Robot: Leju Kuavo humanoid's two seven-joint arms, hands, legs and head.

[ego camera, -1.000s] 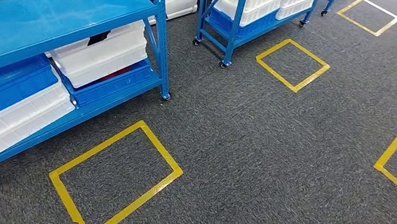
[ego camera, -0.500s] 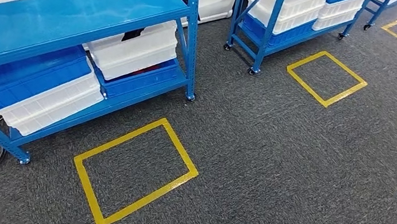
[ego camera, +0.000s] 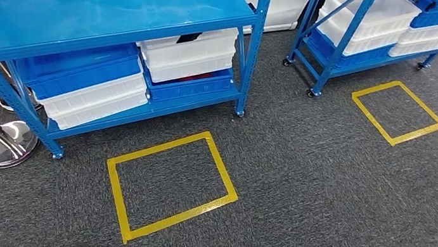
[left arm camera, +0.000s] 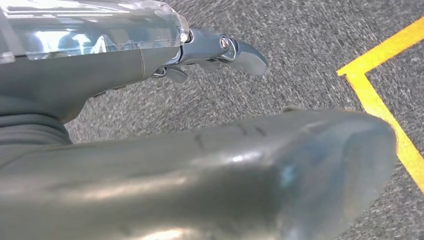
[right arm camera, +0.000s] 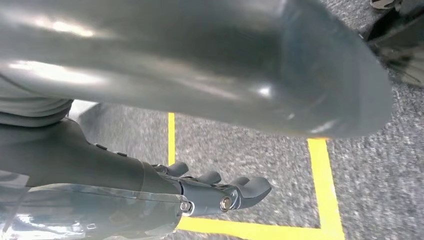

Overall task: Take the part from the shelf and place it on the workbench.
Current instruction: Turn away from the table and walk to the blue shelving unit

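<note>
A blue metal shelf [ego camera: 122, 12] stands ahead on the left in the head view. On its lower level sit a white bin [ego camera: 190, 56] over a blue bin [ego camera: 192, 87], and beside them a blue bin [ego camera: 77, 66] over a white bin [ego camera: 95, 97]. Something dark [ego camera: 188, 38] lies in the upper white bin; I cannot tell what it is. My left hand [left arm camera: 125, 70] hangs over grey carpet, fingers [left arm camera: 235, 50] stretched out and holding nothing. My right hand [right arm camera: 125, 175] hangs the same way above yellow floor tape, with nothing in it.
A yellow taped square [ego camera: 170, 184] marks the carpet in front of the shelf. A second blue shelf on wheels [ego camera: 344, 25] with white and blue bins stands at the right, another taped square [ego camera: 397, 112] before it. A chrome post base [ego camera: 6, 143] sits left of the near shelf.
The camera has swung left: the whole scene slid right in the picture. The near shelf is now more centred, and its left end and the chrome base show fully.
</note>
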